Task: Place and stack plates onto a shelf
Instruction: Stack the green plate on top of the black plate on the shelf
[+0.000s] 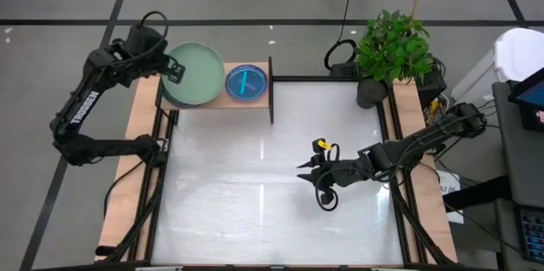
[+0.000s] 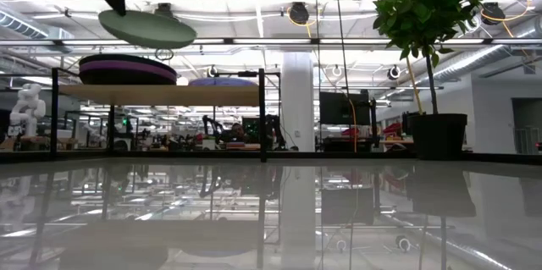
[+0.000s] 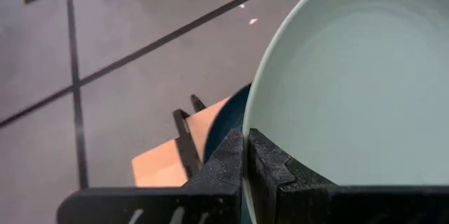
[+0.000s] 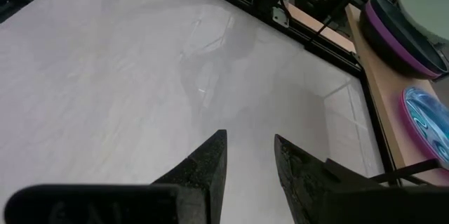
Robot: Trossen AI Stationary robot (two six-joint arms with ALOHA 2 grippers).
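The white tabletop (image 1: 272, 177) is glossy and mirror-like, and no plates show on it in any view. By that, the task looks close to its end: the plates in sight are either on the shelf or in the air just above it.

The shelf (image 1: 217, 101) is a flat light-wood board on black metal posts at the far left corner of the table. On its left half sits a stack of large plates; the low view shows a black plate (image 2: 127, 74) with a purple plate (image 2: 127, 65) band in it, and whether more lie underneath cannot be told. On its right half lies a stack of small plates, a translucent cyan plate (image 1: 246, 81) on top with a pink rim around it, glassy and swirled.

The sage-green plate (image 1: 192, 73) is matte, round and shallow with a raised lip. It hangs tilted above the large stack, apart from it. The left gripper (image 3: 245, 155) is clamped on its rim, fingers pressed together with only the lip between them. What seems left is lowering this plate level onto the dark one on top of the large stack and letting go.

The right gripper (image 4: 250, 155) hovers over the middle of the table, well apart from the shelf, its dark wedge-shaped fingers a little apart and holding nothing.
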